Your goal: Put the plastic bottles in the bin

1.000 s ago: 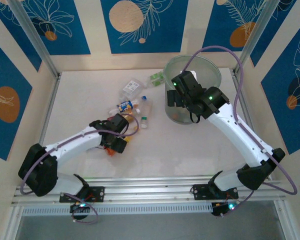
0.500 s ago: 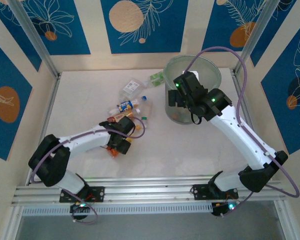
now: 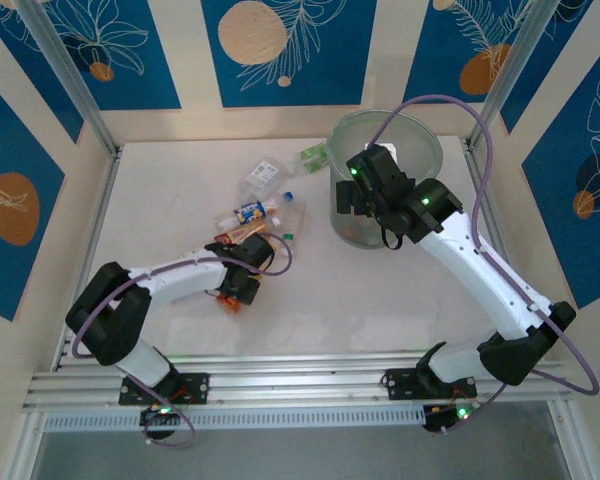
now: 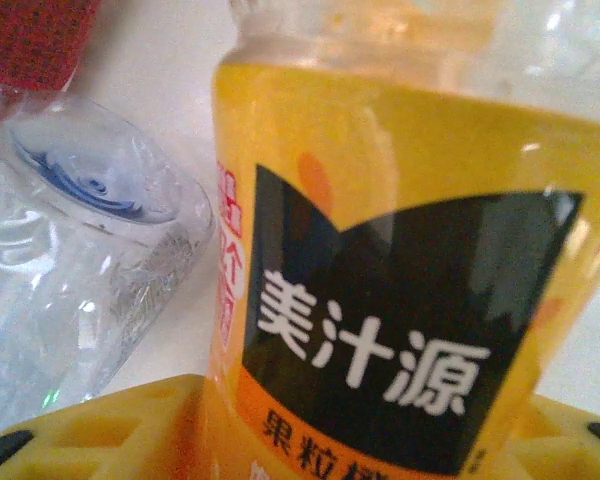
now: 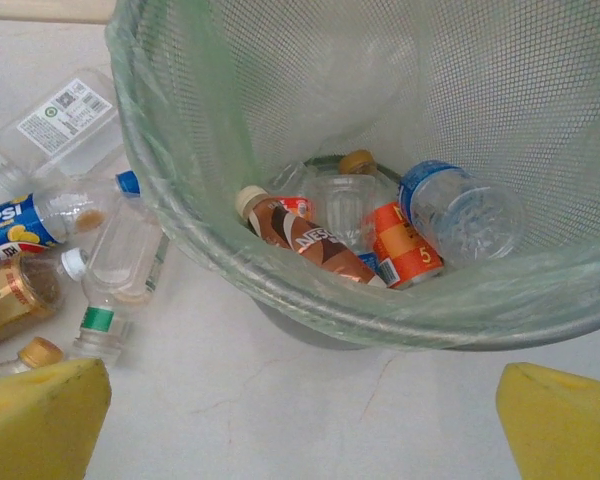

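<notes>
- From the top view you see the bin, a tall translucent grey-green tub, standing at 1 o'clock on the table. The loose plastic bottles lie clustered just off centre toward 11 o'clock. The right gripper hangs at the bin's 8 o'clock rim. The left gripper sits at 6 o'clock of the cluster, on an orange juice bottle.
- At the left wrist, that bottle's yellow-orange label carries a black panel with white characters. It sits between the yellow pads, but you cannot tell whether they squeeze it. A clear crushed bottle lies just beside it at 9 o'clock.
- At the right wrist, the pads stand wide apart, holding nothing. Inside the bin's mesh-patterned wall lie a brown bottle, an orange-labelled bottle and a clear blue-labelled bottle. Outside at 9 o'clock lies a Pepsi bottle.
</notes>
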